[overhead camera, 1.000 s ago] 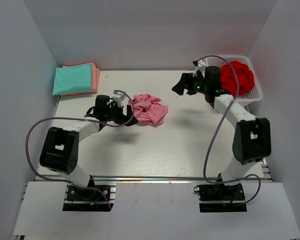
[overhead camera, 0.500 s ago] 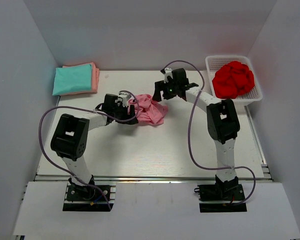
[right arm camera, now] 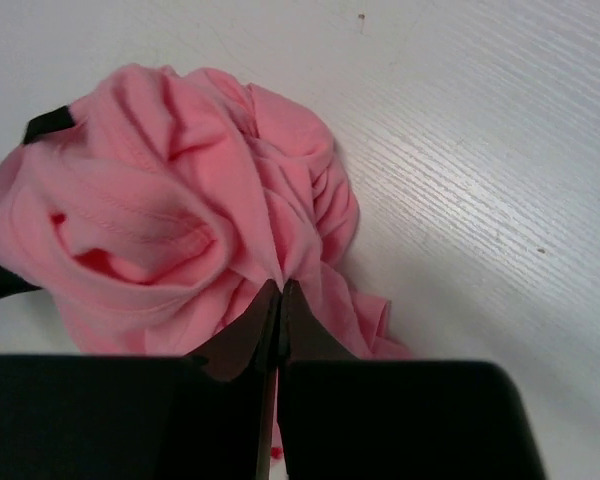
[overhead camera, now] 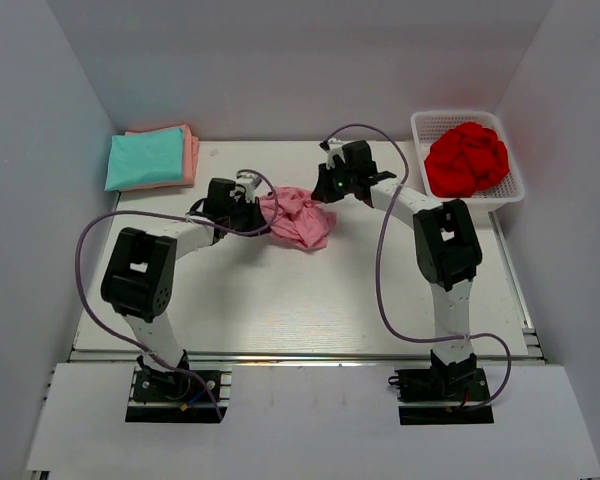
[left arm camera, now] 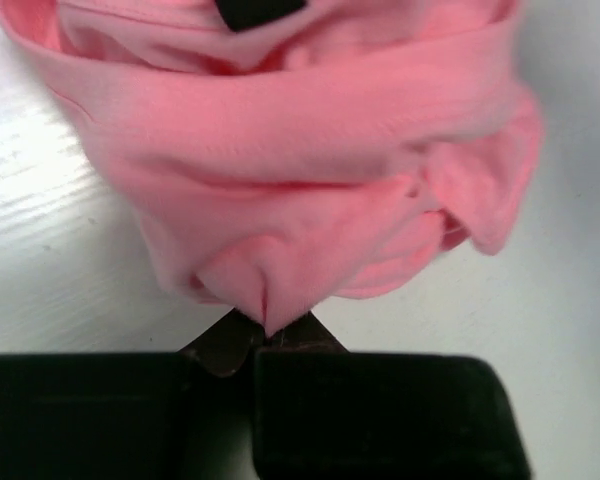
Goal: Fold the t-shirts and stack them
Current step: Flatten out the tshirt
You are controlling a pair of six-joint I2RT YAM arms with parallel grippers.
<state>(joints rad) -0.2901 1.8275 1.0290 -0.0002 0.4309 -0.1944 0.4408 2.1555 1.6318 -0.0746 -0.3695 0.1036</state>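
Your right tool (overhead camera: 323, 190) has swung in; it and your left tool (overhead camera: 260, 204) pinch the pink t-shirt (overhead camera: 300, 226) at 1 and 9 o'clock. Spreading step: draw them apart.

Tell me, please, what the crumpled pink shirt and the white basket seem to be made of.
The pink shirt looks like soft matte knit cloth, perhaps cotton: it bunches in loose folds and shows a stitched hem. The white basket looks like rigid moulded plastic, judging by its open mesh walls.
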